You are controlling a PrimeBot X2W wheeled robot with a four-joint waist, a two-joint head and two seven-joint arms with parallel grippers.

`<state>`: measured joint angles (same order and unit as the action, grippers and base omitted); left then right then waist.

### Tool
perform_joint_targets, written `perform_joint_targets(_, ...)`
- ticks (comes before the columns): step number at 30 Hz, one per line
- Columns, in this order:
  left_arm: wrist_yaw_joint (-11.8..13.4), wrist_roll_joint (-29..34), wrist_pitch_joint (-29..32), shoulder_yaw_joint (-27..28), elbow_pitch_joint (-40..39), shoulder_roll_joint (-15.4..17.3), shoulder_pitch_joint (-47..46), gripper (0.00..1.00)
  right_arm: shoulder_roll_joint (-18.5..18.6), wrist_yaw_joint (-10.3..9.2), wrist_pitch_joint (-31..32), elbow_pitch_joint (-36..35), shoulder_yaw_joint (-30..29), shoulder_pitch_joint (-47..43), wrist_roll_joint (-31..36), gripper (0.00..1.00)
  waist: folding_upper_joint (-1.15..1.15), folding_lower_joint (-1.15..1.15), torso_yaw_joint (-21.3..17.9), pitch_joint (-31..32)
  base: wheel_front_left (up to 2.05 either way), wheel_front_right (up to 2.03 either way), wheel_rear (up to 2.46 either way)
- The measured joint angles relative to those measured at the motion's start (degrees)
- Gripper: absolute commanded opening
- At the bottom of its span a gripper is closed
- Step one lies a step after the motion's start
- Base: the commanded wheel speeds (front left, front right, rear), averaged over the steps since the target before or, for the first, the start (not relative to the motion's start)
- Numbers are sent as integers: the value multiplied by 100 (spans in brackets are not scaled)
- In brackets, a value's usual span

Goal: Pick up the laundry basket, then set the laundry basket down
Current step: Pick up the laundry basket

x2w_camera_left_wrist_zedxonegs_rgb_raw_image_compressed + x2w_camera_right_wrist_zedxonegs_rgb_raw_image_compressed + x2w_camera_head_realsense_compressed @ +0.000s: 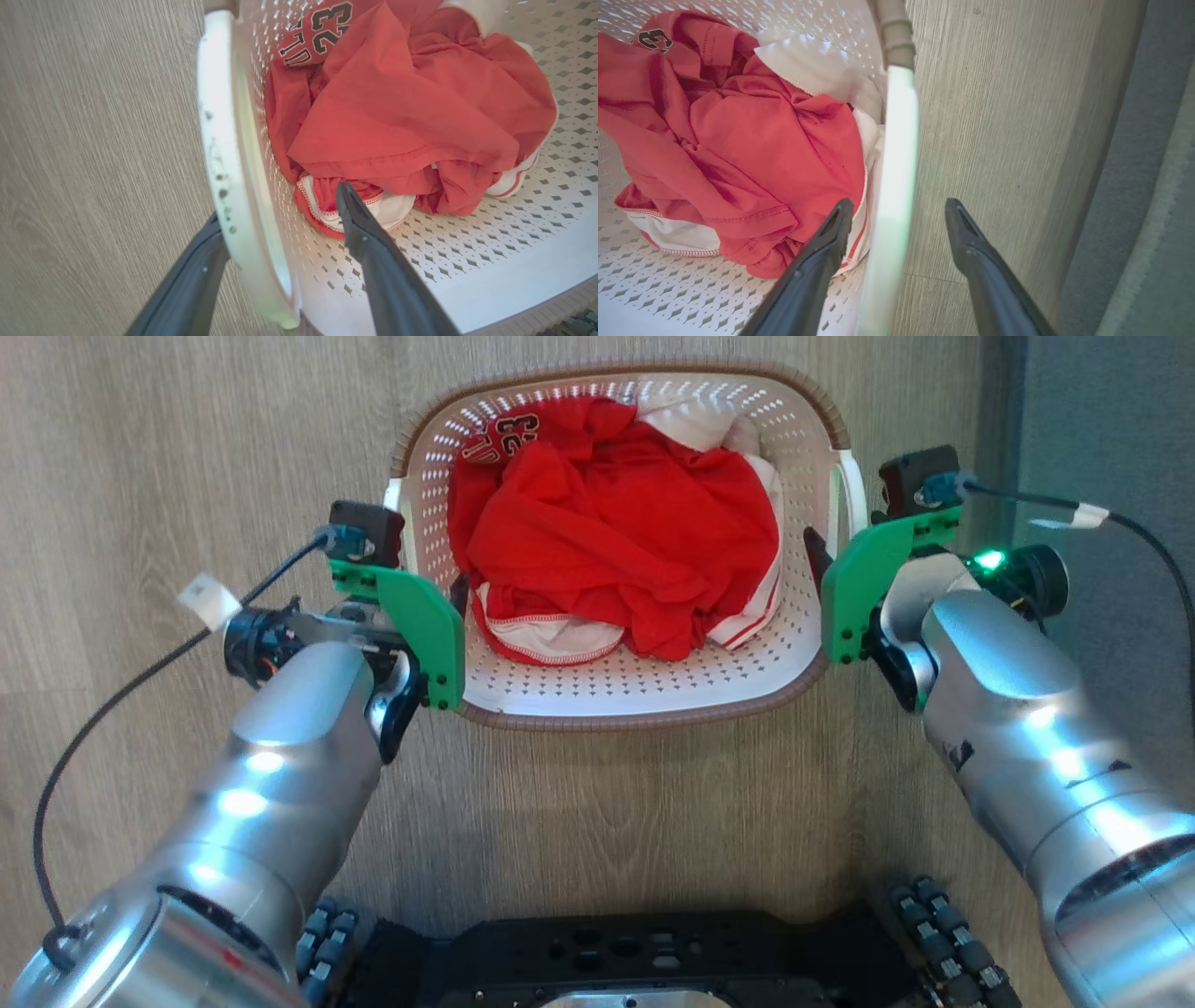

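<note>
Looked down on a small white perforated plastic laundry basket with a brown woven-look rim, resting, as far as could be judged, on the pale wood-grain floor straight ahead of the robot's black base. Held a crumpled red jersey printed with dark numerals, heaped over a white garment with red trim.

Found the left tool spread, one dark finger outside the white left side handle and the other inside the basket wall, close to the cloth. Could not tell whether the outer finger touched the handle. Found the right tool likewise spread astride the white right side handle, with a clear gap on either side of the bar. Pinched nothing on either side.

Judged light: thin plastic and a few garments. Judged stiff enough to lift by its handles, though likely to flex a little at the perforated walls if squeezed hard. Seemed smooth and perhaps slippery, so best gripped squarely on the handle bars, both sides closing together and rising level to avoid tilting. Risked snagging the white hem near the inner left finger; worth closing on plastic alone.
</note>
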<state>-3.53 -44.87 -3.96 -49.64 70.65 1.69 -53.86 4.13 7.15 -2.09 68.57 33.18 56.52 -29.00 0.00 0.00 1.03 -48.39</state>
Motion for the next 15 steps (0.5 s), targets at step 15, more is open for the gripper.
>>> perform_joint_targets(15,57,-275,389,-435,53,0,-446,100,0,0,411,-22,424,471,-524,100,0,0,25,-491,0,0,0)
